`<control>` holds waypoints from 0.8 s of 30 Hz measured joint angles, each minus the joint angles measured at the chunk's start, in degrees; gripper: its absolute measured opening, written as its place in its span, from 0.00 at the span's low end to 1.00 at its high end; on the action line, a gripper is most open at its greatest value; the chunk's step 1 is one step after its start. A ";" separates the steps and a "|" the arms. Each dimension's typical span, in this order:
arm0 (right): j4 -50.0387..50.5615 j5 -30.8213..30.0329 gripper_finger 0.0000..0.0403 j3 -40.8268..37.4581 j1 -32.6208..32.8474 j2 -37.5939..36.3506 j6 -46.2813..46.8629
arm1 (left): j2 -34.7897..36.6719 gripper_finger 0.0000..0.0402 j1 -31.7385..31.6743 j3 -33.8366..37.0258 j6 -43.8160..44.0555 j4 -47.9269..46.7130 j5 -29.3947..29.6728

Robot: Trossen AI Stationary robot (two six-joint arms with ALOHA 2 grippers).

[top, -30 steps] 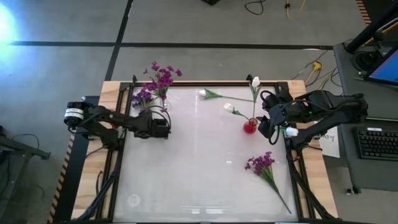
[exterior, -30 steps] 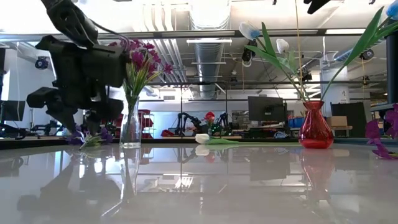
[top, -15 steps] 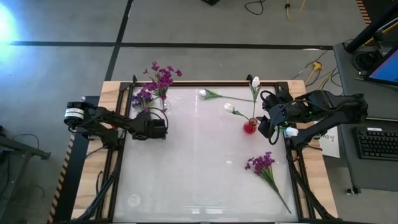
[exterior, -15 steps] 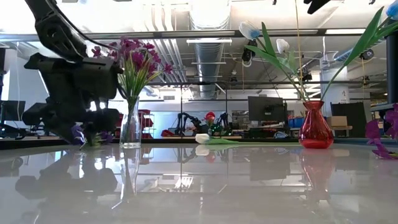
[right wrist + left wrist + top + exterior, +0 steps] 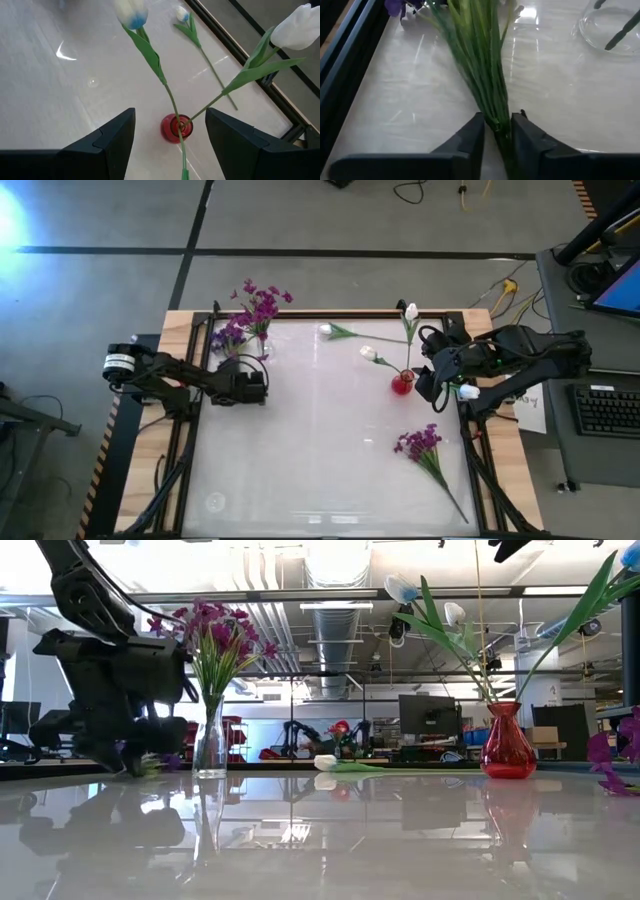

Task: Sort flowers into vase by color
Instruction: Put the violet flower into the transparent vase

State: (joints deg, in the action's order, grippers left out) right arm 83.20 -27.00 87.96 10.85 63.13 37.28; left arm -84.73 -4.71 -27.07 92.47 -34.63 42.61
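Left gripper [image 5: 496, 131] sits low at the far-left part of the table [image 5: 320, 450], fingers [image 5: 470, 140] pinched on the green stem bundle of a purple flower bunch [image 5: 479, 65] lying flat there. In the high view that gripper [image 5: 262, 384] is just near of the clear vase [image 5: 258, 345], which already holds purple flowers [image 5: 262, 302]; another purple cluster [image 5: 229, 333] shows just left of the vase, by the table's far-left edge. In the low view the dark left arm [image 5: 110, 670] stands just left of the clear vase [image 5: 210, 740].

Right gripper [image 5: 170, 130] hovers above the red vase [image 5: 176, 128], fingers spread wide w/ nothing between them; in the high view it [image 5: 432, 385] sits just right of the red vase [image 5: 402, 383], far-right part of the table. Red vase holds three white tulips [image 5: 411, 311], one leaning far, one [image 5: 369, 352] leaning left, one leaning right.

A fourth white tulip [image 5: 326, 331] lies flat near the far edge, approx. between the two vases. One more purple bunch [image 5: 420, 443] lies on the near-right area, stem pointing to the near-right corner, well apart from both grippers.
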 joint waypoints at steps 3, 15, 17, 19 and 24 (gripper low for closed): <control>0.00 0.00 0.58 0.00 0.00 0.00 0.00 | 0.00 0.09 0.00 0.17 0.23 -0.24 -0.07; 0.00 0.00 0.58 0.00 0.00 0.00 -0.49 | 0.59 0.00 0.95 -0.99 2.64 -4.71 -2.57; 0.00 0.00 0.58 0.00 0.00 0.00 -0.57 | 1.07 0.00 2.17 -2.43 1.92 -7.42 -5.33; 0.00 0.00 0.58 0.00 0.00 0.00 -0.64 | 1.54 0.00 3.37 -4.51 0.68 -10.91 -9.47; 0.00 0.00 0.58 0.00 0.00 0.00 -0.83 | 1.72 0.00 7.57 -9.97 0.55 -23.52 -17.12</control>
State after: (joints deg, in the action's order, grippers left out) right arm 83.20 -27.00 87.96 10.85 63.13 36.44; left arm -83.01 2.86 -37.04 93.01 -58.15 25.49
